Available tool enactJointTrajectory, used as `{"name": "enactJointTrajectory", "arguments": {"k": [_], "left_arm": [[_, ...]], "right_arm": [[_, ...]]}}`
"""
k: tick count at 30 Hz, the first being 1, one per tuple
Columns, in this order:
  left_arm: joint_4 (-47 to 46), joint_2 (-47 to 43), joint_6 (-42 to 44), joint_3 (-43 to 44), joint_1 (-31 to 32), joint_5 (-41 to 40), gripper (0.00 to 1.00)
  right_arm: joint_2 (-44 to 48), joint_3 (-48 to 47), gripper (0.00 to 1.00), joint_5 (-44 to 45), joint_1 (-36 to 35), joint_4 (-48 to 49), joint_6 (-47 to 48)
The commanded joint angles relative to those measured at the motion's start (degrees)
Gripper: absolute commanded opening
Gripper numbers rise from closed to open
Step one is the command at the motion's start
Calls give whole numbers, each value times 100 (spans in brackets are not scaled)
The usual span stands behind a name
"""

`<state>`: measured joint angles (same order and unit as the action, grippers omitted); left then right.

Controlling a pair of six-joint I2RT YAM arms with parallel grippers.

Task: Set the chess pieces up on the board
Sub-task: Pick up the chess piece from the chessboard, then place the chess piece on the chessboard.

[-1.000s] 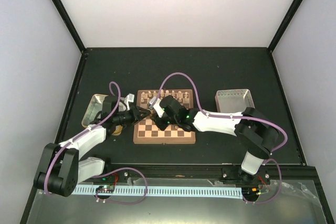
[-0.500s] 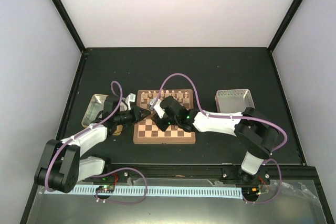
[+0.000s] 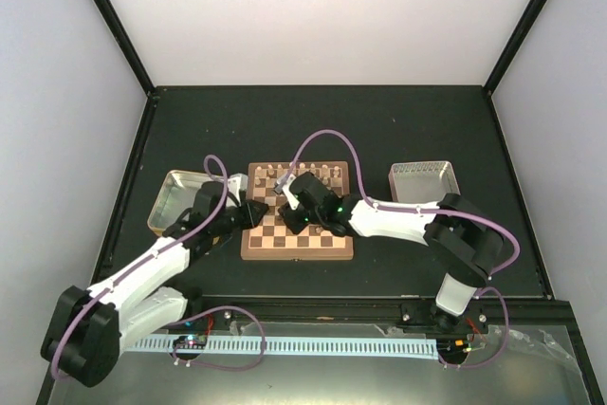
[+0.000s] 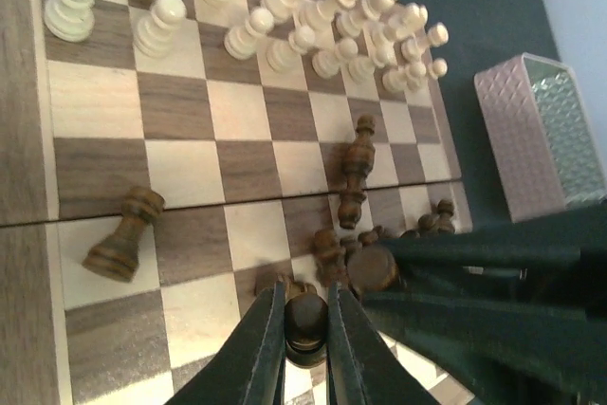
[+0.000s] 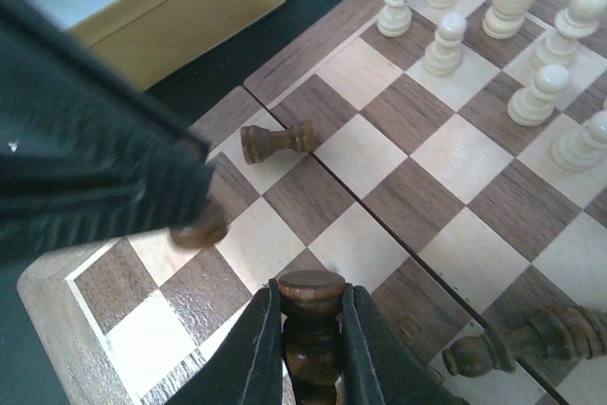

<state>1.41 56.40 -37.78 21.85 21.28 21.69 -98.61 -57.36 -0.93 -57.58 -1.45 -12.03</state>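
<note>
The chessboard [image 3: 313, 239] is checked in pale tan and dark brown grained squares inside a plain tan border, and it lies on a matt black table [image 3: 379, 130]. The cream chess pieces [image 4: 156, 26] are pale ivory, the dark brown chess pieces [image 5: 277, 140] a deep walnut, and the left pincer [image 4: 305, 296] and right pincer [image 5: 310, 296] are black. The tray [image 5: 180, 7] has dull gold walls, the box [image 4: 517, 130] a pinkish quilted diamond pattern, and the left arm [image 3: 142, 267] and right arm [image 3: 394, 220] are white with black joints and purple cables [image 3: 327, 132]
</note>
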Motion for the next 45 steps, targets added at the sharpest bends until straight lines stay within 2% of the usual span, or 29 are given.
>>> {"name": "enactJointTrajectory", "arguments": {"k": [1, 6, 11, 18, 22, 27, 31, 34, 39, 45], "left_arm": [[796, -345, 354, 164, 779, -1826, 2], [1114, -612, 76, -164, 1646, -3284, 2], [1360, -645, -221, -338, 2256, -4158, 1], [1280, -449, -622, -546, 2548, -4580, 2], [1151, -300, -594, -550, 2566, -4511, 6], [1176, -309, -599, -505, 2566, -4377, 21], [1322, -593, -591, -399, 2571, -4286, 45], [1603, -845, -616, -196, 2557, -4352, 56], [1808, -1333, -596, 65, 2463, -4551, 69], [1766, -1698, -415, 316, 2124, -4117, 74]], "right_arm": [[102, -176, 10, 136, 115, -158, -511], [183, -92, 11, -83, 276, -180, -879], [192, -60, 11, -229, 309, -158, -981], [228, -58, 11, -302, 326, -147, -1012], [232, -62, 11, -328, 340, -153, -1020], [252, -60, 12, -365, 366, -153, -1036], [310, -30, 12, -412, 388, -152, -1063], [365, -17, 12, -470, 416, -152, -1106], [448, -12, 12, -718, 477, -143, -1211], [497, 60, 12, -1256, 604, 35, -1472]]}}
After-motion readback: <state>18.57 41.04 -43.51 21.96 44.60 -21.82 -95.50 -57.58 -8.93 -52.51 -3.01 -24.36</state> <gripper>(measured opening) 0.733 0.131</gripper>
